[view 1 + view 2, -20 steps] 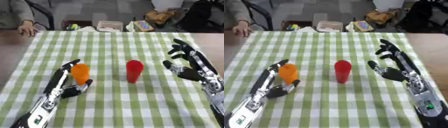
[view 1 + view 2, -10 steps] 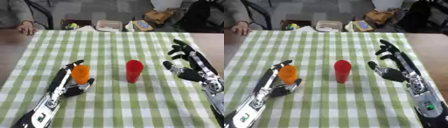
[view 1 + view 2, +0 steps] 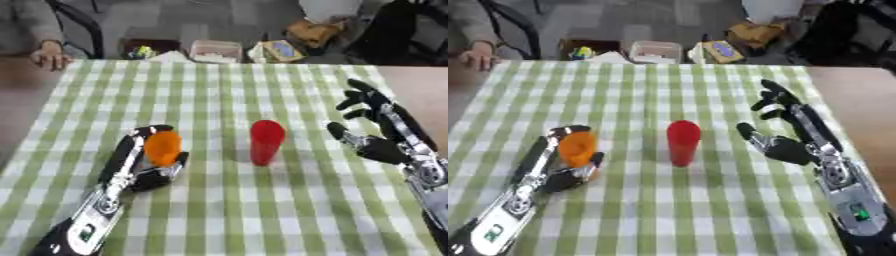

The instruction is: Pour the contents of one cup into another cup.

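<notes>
The left hand (image 3: pixel 149 167) has its fingers and thumb curled round the orange cup (image 3: pixel 163 147), which sits left of centre on the green checked tablecloth (image 3: pixel 219 210) and looks tipped over a bit, its long axis leaning and its mouth seeming to face the camera in the right eye view. The red cup (image 3: pixel 266 141) stands upright in the middle of the cloth with its long axis vertical, well apart from both hands. The right hand (image 3: pixel 789 135) hangs open off to the right of it, fingers spread and pointing away toward the far edge, holding nothing.
</notes>
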Motion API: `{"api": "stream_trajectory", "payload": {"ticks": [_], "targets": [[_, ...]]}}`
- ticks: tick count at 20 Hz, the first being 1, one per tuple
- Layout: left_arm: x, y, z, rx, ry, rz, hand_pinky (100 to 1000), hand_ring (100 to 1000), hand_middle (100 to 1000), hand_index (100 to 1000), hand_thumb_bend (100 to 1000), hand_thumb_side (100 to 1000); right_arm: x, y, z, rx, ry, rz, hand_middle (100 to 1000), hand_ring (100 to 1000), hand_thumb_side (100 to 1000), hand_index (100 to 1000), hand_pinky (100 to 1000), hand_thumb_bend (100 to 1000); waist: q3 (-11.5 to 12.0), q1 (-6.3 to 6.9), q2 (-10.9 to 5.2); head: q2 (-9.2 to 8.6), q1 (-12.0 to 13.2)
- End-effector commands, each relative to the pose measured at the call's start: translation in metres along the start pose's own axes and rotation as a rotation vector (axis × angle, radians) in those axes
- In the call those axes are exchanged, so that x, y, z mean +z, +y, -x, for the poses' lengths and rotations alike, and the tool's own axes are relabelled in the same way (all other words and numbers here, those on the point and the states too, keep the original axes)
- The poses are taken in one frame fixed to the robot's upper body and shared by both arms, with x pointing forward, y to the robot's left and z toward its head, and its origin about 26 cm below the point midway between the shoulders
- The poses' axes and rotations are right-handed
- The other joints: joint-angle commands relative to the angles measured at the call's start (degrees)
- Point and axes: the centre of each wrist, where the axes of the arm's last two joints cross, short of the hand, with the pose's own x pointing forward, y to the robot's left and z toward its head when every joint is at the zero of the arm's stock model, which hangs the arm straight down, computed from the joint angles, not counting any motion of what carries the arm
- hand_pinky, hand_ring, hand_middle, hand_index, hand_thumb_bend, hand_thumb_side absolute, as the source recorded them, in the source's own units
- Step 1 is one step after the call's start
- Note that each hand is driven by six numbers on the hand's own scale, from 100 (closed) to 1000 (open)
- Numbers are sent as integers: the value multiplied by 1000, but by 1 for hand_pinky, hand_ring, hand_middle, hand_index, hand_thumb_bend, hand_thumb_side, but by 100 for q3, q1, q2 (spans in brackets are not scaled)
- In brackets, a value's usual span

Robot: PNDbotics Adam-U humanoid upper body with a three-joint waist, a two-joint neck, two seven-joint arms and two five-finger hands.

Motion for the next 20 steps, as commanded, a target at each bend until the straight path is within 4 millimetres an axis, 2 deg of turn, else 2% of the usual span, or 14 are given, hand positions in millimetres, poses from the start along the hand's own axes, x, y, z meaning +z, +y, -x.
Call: {"api": "stream_trajectory", "payload": {"ticks": [1, 5, 10, 11, 12, 20], "targets": [[-1, 3, 2, 19, 13, -29, 311, 509, 190, 610, 124, 344, -5, -8, -4, 13, -21, 9, 634, 951, 474, 1000, 697, 444, -11, -1, -68, -56, 8], [0, 3, 1, 52, 13, -73, 263, 471, 149, 573, 100, 321, -5, -8, -4, 12, -20, 9, 630, 951, 471, 1000, 694, 439, -8, 10, -72, -51, -3], [3, 14, -10, 82, -21, -142, 261, 469, 149, 573, 100, 310, -3, -7, 0, 6, -4, 4, 622, 950, 468, 1000, 686, 436, 38, 53, -90, -47, -25], [3, 17, -13, 85, -28, -154, 261, 468, 150, 574, 100, 399, -2, -7, 2, 5, 0, 2, 619, 949, 439, 999, 684, 427, 54, 64, -95, -46, -33], [4, 21, -17, 87, -39, -166, 262, 469, 151, 575, 100, 300, -2, -7, 3, 5, 4, -2, 618, 949, 462, 999, 683, 437, 74, 78, -101, -45, -44], [8, 49, -66, 121, -177, -199, 272, 469, 163, 589, 100, 262, -4, -3, 18, 6, 33, -39, 586, 934, 443, 995, 661, 454, 230, 176, -149, -39, -136]]}}
